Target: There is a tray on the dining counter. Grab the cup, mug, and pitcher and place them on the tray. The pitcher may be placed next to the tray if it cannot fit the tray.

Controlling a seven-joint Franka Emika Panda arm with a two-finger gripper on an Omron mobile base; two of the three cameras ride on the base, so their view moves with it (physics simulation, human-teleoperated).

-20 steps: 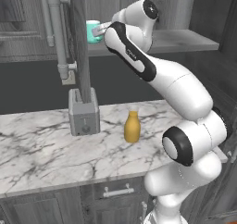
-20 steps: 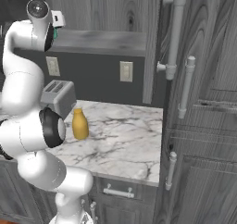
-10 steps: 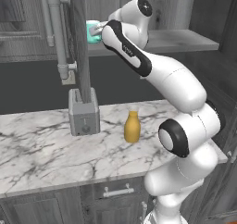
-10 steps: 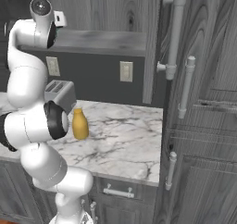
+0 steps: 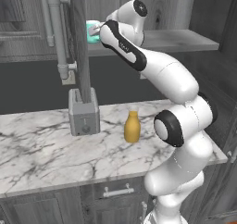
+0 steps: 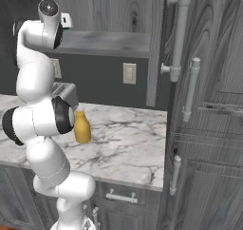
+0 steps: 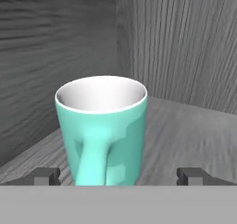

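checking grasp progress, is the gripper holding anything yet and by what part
Nothing is held: the gripper is open, its fingertips either side of the mug.

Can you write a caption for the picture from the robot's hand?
Open gripper facing the teal mug upright on a grey wooden shelf, handle towards the camera.

Even, soft rendered light, faint shadows, no glare; slight blur on the near mug (image 7: 102, 128).

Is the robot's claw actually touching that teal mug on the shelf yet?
Apart. In the hand view the mug stands between the open gripper fingertips, with shelf visible in the gap on either side.
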